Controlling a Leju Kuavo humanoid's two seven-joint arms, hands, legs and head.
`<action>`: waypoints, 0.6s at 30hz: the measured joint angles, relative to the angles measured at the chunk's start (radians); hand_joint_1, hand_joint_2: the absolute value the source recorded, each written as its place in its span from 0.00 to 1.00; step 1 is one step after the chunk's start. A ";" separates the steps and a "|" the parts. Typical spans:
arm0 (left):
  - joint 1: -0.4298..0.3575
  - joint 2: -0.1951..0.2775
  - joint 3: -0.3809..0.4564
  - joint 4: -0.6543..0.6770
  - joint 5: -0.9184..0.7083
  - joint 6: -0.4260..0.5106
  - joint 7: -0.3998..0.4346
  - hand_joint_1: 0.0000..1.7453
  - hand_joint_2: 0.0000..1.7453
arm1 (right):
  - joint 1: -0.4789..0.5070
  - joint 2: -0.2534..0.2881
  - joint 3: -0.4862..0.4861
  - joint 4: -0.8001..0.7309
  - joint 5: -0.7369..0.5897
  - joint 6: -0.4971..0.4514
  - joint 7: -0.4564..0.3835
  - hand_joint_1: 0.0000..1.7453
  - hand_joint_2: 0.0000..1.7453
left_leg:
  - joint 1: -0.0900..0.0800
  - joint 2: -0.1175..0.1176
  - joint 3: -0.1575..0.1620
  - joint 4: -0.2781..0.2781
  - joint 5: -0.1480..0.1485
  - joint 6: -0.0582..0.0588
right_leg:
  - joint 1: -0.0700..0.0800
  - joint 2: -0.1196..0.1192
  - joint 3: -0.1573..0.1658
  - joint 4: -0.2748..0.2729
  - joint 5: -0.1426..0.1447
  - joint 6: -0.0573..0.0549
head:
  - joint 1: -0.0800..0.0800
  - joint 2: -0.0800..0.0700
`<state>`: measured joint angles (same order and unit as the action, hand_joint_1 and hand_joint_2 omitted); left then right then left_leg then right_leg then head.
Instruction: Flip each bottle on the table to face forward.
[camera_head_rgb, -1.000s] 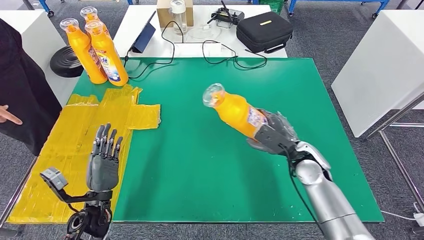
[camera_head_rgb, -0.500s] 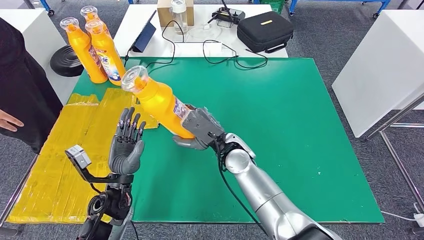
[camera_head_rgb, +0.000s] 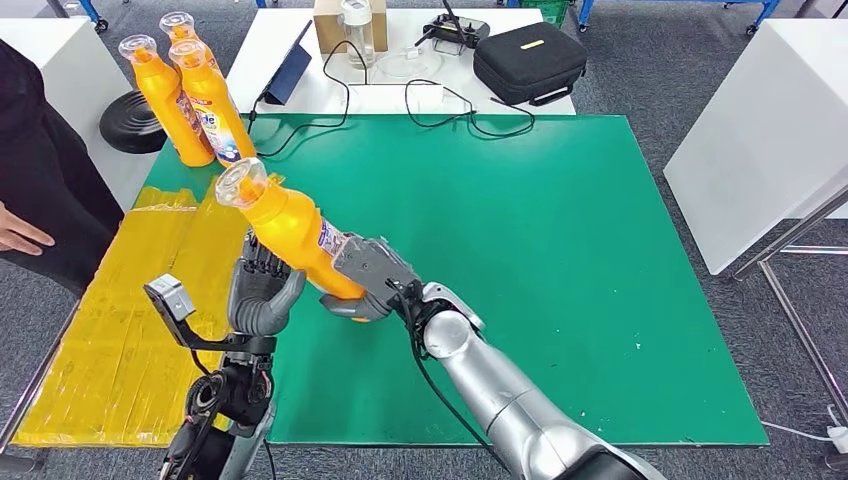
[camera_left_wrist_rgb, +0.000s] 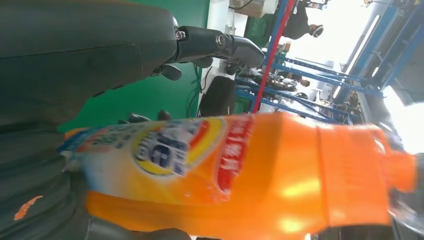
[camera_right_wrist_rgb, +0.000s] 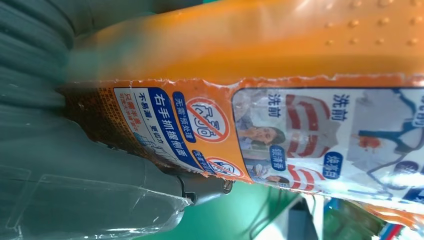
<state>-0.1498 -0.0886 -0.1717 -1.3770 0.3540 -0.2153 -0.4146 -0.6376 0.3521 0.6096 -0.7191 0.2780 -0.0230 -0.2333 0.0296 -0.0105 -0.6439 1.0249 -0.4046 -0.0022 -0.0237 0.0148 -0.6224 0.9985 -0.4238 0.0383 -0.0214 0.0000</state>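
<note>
Held bottle (camera_head_rgb: 295, 235): I read glossy orange plastic, clear cap, slick printed label with ragged torn edge in right wrist view. Bench (camera_head_rgb: 560, 230): matt green mat, smooth. Yellow sheet (camera_head_rgb: 110, 300) on its left side: shiny, wrinkled, tape-like. Right hand (camera_head_rgb: 372, 280): dull grey plastic; arm behind it brushed silver metal. Black case (camera_head_rgb: 528, 62): matt fabric-looking shell.

Open mat, crowded far-left corner

Right of the tilted bottle (camera_head_rgb: 290, 233), the green mat (camera_head_rgb: 560, 250) lies bare; three upright bottles (camera_head_rgb: 195, 95) block its far-left corner, and cables (camera_head_rgb: 440, 105) cross its far edge.
</note>
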 joint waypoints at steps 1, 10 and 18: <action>-0.003 -0.002 0.000 0.002 0.000 0.002 0.001 0.00 1.00 | 0.000 0.002 0.010 0.011 -0.004 -0.004 0.000 1.00 1.00 | 0.000 0.000 0.000 0.000 0.000 0.000 | 0.000 0.000 0.000 0.000 0.000 0.000 | 0.000 0.000; -0.012 -0.006 0.000 0.019 -0.002 0.007 0.008 0.00 1.00 | 0.000 0.007 0.071 0.061 0.001 -0.026 0.012 1.00 1.00 | 0.000 0.000 -0.001 0.000 0.000 0.000 | 0.000 0.000 -0.001 0.000 0.000 0.000 | 0.000 0.000; -0.014 -0.012 0.006 0.041 -0.006 0.018 0.011 0.00 1.00 | 0.005 0.014 0.233 0.065 0.075 -0.130 0.116 1.00 1.00 | 0.000 0.000 -0.001 0.000 0.000 0.000 | 0.000 0.000 -0.002 0.000 0.000 0.000 | 0.000 0.000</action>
<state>-0.1641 -0.1010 -0.1659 -1.3361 0.3476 -0.1975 -0.4038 -0.6329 0.3666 0.8423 -0.6538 0.3534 -0.1533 -0.1173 0.0295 -0.0101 -0.6446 1.0249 -0.4047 -0.0022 -0.0237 0.0151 -0.6239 0.9985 -0.4238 0.0383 -0.0215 0.0000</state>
